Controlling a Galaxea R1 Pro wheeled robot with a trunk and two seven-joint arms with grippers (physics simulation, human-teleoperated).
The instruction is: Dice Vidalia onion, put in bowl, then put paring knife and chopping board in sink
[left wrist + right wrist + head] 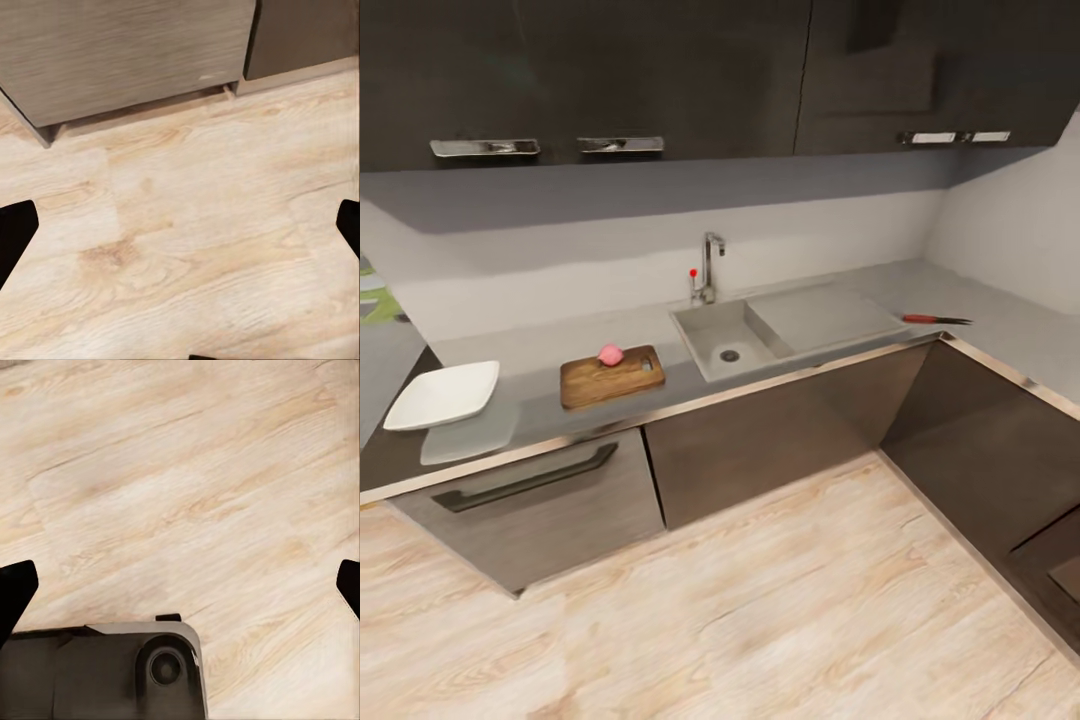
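Note:
A small pinkish Vidalia onion (pixel 610 354) sits on the brown chopping board (pixel 610 377), which lies on the grey countertop (pixel 530 345) left of the sink (pixel 700 332). The steel basin holds nothing but its drain. Further left, the white bowl (pixel 445 394) rests near the counter's edge. Right of the drainboard lies the paring knife (pixel 935 320), with a red handle and dark blade. My left gripper (pixel 180 225) hangs open over the wood floor, as does my right gripper (pixel 180 589). Both are well short of the counter.
A chrome tap (pixel 710 265) with a red knob stands behind the basin. Dark cabinet fronts (pixel 780 430) run below the counter, which turns a corner at the right. Upper cabinets hang above. My own dark base (pixel 105 671) lies under the right gripper. Light wood floor (pixel 760 600) spreads between me and the cabinets.

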